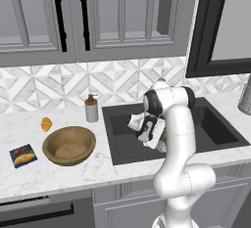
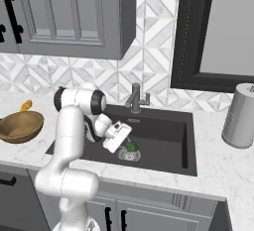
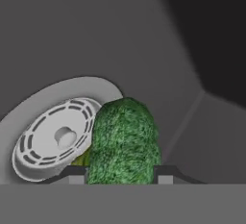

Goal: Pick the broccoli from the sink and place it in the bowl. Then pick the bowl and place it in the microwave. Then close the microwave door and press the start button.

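Marble counter [image 1: 59, 178], dark sink [image 2: 163, 141], claw [image 3: 122, 179] down in the basin.
Broccoli [image 3: 124, 141] sits on the sink floor beside the round drain [image 3: 55, 136], between the fingertips [image 3: 72, 174]; pads flank it closely, firm grip uncertain. Wooden bowl [image 1: 69, 145] rests on counter left of sink.

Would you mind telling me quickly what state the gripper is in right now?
Gripper: down in the sink, its fingertips on either side of the broccoli and about touching it; whether the grip is firm cannot be told.
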